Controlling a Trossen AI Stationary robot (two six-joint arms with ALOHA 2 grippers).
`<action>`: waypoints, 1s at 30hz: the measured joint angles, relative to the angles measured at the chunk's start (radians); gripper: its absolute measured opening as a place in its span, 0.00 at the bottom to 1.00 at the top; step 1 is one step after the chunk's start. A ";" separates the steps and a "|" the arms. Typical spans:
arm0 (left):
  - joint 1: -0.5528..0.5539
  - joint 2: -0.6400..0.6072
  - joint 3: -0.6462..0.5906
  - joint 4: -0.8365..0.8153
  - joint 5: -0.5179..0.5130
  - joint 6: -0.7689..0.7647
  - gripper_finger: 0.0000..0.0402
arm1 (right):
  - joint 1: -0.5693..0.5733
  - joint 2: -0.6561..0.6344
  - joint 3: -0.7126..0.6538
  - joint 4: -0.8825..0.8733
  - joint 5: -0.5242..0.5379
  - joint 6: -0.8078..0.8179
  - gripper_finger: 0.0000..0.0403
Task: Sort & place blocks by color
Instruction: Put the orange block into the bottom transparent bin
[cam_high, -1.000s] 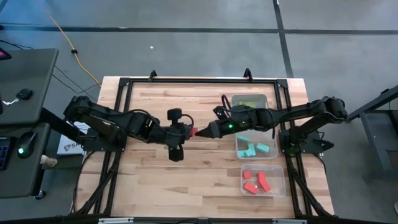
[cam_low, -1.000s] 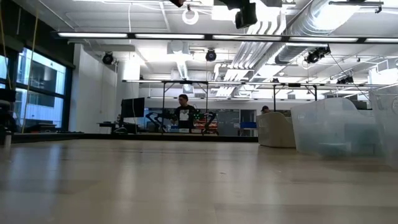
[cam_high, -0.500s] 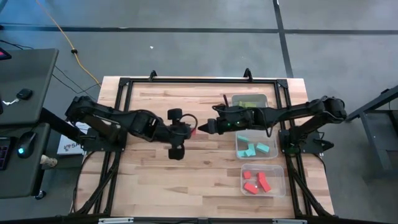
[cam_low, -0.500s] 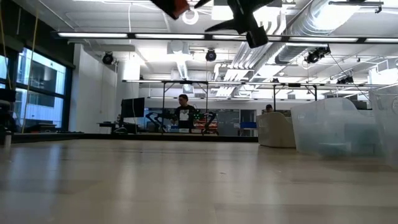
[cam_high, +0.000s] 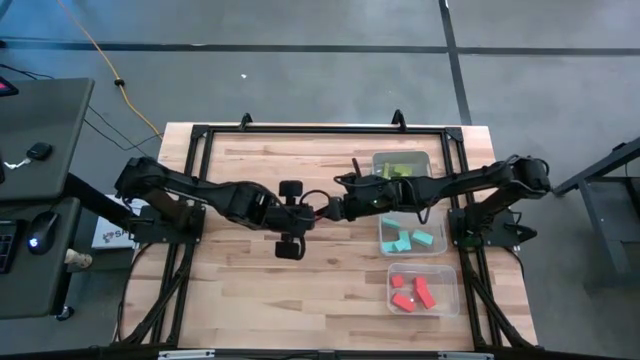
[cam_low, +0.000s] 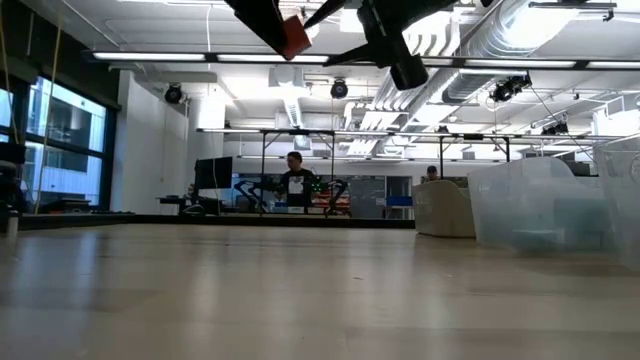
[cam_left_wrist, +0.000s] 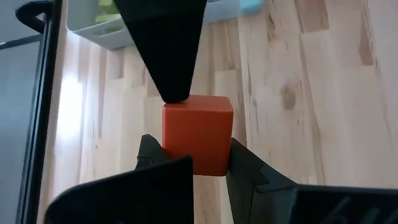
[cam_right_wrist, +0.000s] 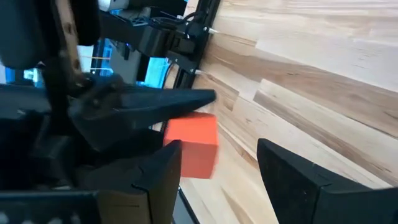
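The wooden table (cam_high: 250, 280) is seen whole from above, with both arms meeting over its middle. Three clear bins are lined along its right side: the far bin (cam_high: 401, 163) with lime green blocks (cam_high: 398, 170), partly hidden under the right arm; the middle bin (cam_high: 410, 236) with light blue blocks (cam_high: 408, 240); the near bin (cam_high: 422, 288) with red-orange blocks (cam_high: 412, 294). In the low view the bins are seen only as pale shapes at the right edge, and their contents cannot be made out there.

The left gripper (cam_high: 312, 212) is held above mid-table, its fingers (cam_left_wrist: 245, 171) clamped on a red-orange cube (cam_left_wrist: 197, 134). The cube is raised clear of the table, as shown in the low view (cam_low: 293, 36), where both arms are cut off by the upper edge. In the overhead view only a sliver of the cube shows between the two grippers.

The right gripper (cam_high: 335, 209) is placed directly facing the left one, jaws spread wide on either side of the cube without gripping it. Contact between one of its fingers (cam_left_wrist: 163, 43) and the cube cannot be determined.
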 joint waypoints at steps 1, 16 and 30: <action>0.002 0.006 0.000 0.001 0.000 0.000 0.03 | 0.001 0.002 0.000 -0.002 -0.001 0.001 0.50; 0.033 0.044 0.000 0.026 0.035 0.021 0.03 | 0.001 0.035 0.000 0.019 -0.035 0.018 0.50; 0.040 0.046 0.000 0.082 0.025 0.018 0.03 | -0.001 0.041 0.000 0.026 -0.044 0.016 0.41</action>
